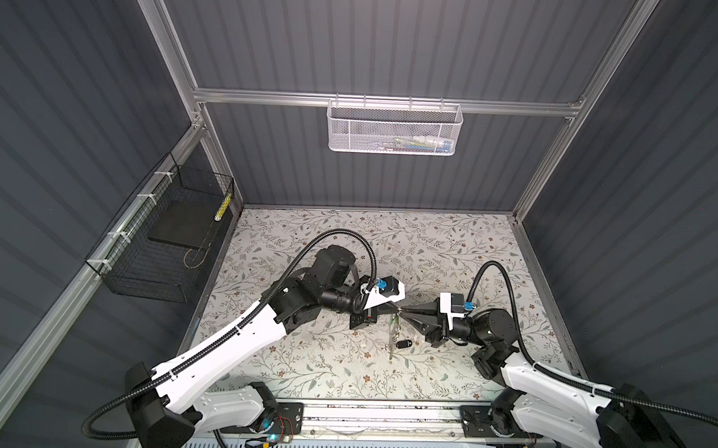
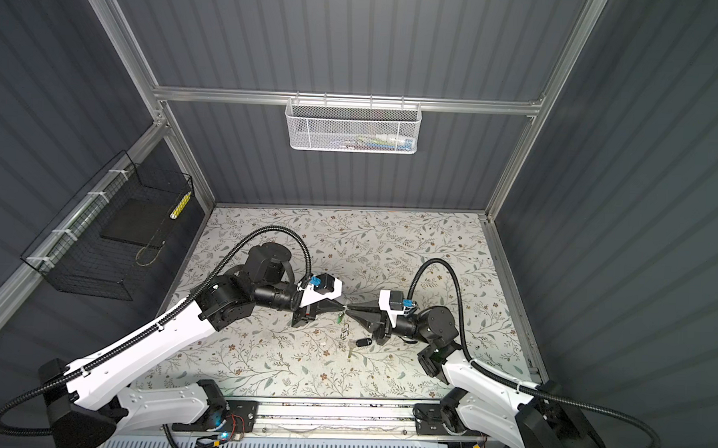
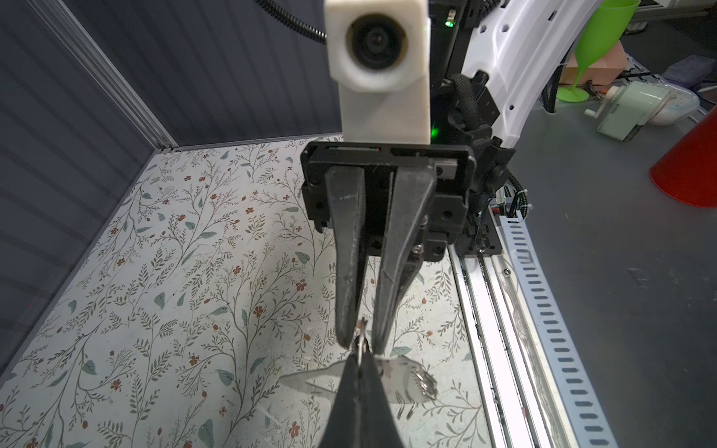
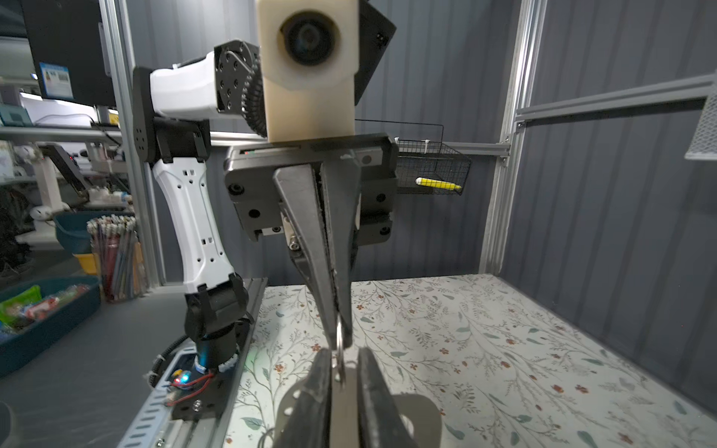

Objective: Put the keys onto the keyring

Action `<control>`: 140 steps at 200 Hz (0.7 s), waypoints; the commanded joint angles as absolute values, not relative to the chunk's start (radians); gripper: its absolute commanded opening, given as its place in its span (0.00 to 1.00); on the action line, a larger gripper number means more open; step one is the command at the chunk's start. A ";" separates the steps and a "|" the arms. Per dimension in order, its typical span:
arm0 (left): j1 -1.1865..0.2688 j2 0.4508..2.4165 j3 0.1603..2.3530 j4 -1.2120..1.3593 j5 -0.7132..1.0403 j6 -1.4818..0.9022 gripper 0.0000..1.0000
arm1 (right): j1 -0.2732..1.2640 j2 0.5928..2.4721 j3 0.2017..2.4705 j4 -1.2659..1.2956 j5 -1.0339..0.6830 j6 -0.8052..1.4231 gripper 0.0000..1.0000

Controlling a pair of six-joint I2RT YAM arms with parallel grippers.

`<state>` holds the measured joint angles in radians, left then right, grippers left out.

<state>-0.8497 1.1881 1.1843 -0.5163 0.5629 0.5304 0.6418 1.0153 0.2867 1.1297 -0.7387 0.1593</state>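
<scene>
"What's that hanging on the back rail?"

"A white mesh basket (image 1: 353,129). There are a few small things in it, too blurred to name."

"And along the left side?"

"A black wire basket (image 1: 147,274), with a dark flat pad (image 1: 180,223) and a yellow marker (image 1: 222,208) inside. The worktop (image 1: 301,355) has a leaf-and-flower print."

"Anything outside the frame?"

"A green goblet (image 3: 597,42), a red cone (image 3: 690,166), a jar of pencils (image 4: 112,252) and a blue tray (image 4: 58,322) of packets."
</scene>
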 commanded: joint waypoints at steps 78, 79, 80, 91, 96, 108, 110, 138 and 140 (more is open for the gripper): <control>-0.885 1.401 1.593 -0.969 0.386 0.625 0.00 | 0.640 0.765 0.359 0.613 -0.536 -0.045 0.36; -0.885 1.404 1.596 -0.972 0.383 0.625 0.00 | 0.641 0.767 0.359 0.614 -0.537 -0.045 0.36; -0.886 1.406 1.599 -0.975 0.381 0.624 0.00 | 0.641 0.767 0.359 0.616 -0.539 -0.044 0.36; -0.899 1.429 1.634 -1.004 0.357 0.625 0.00 | 0.640 0.777 0.362 0.635 -0.549 -0.036 0.34; -0.906 1.439 1.646 -1.008 0.344 0.627 0.00 | 0.641 0.781 0.364 0.639 -0.553 -0.032 0.34; -0.923 1.458 1.672 -1.055 0.337 0.632 0.00 | 0.642 0.794 0.371 0.651 -0.558 -0.025 0.32; -0.926 1.462 1.676 -1.061 0.321 0.634 0.00 | 0.643 0.795 0.372 0.652 -0.560 -0.024 0.32; -0.952 1.495 1.707 -1.094 0.272 0.634 0.00 | 0.654 0.819 0.387 0.666 -0.577 -0.018 0.29; -0.954 1.497 1.709 -1.096 0.269 0.634 0.00 | 0.655 0.819 0.387 0.669 -0.576 -0.018 0.29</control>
